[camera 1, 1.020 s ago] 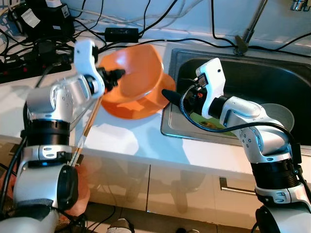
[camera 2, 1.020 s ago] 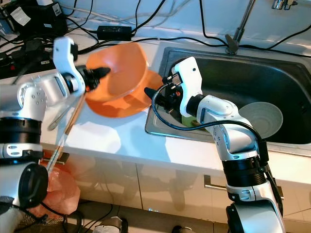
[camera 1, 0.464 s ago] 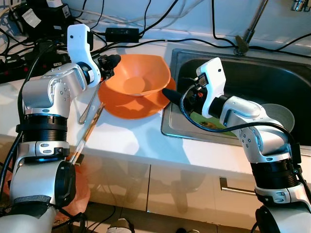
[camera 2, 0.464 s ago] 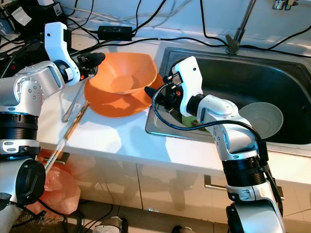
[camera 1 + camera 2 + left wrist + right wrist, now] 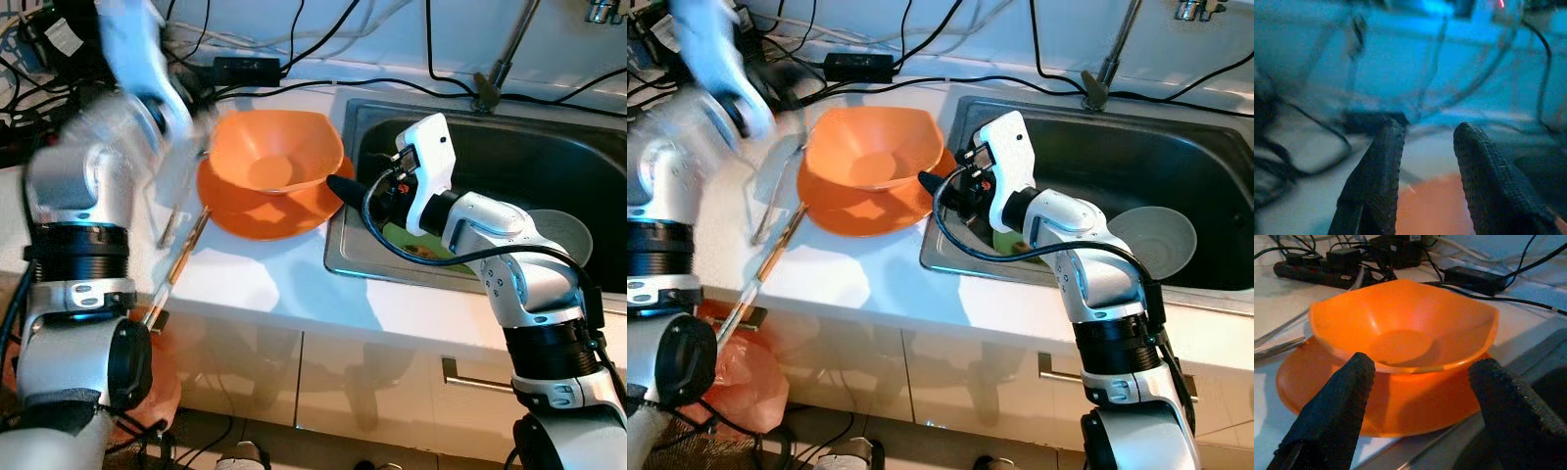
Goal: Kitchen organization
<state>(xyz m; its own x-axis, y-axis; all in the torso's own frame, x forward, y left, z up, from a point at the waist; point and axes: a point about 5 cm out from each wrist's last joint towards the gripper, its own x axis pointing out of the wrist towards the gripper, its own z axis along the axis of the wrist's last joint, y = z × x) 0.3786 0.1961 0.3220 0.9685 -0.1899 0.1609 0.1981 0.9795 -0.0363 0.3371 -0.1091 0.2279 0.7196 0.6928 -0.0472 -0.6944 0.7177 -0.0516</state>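
Orange bowl (image 5: pixel 277 155), glossy and square-rimmed, is sitting upright on an orange plate (image 5: pixel 265 211) beside the steel sink (image 5: pixel 549 157). Left gripper (image 5: pixel 1426 161) is showing textured fingers parted, empty. Right gripper (image 5: pixel 1420 406) is gaping wide, facing the bowl

Scene is viewed by both eye cameras from head height, angled forward and down over the white counter (image 5: pixel 265 279) and sink (image 5: pixel 549 176); cabinet fronts seen below. The two views are offset slightly sideways, and nearly the whole scene is shared.

Right wrist camera is aimed along the right gripper (image 5: pixel 1420 382), low and close to the orange bowl (image 5: pixel 1400 330) stacked on the orange plate (image 5: pixel 1400 406); the same stack is seen from above in the eye views.

Left wrist camera is aimed past the left gripper (image 5: pixel 1425 142) towards cables (image 5: pixel 1435 54) at the counter's back; the picture is blurred and blue-tinted, with an orange edge at its base.
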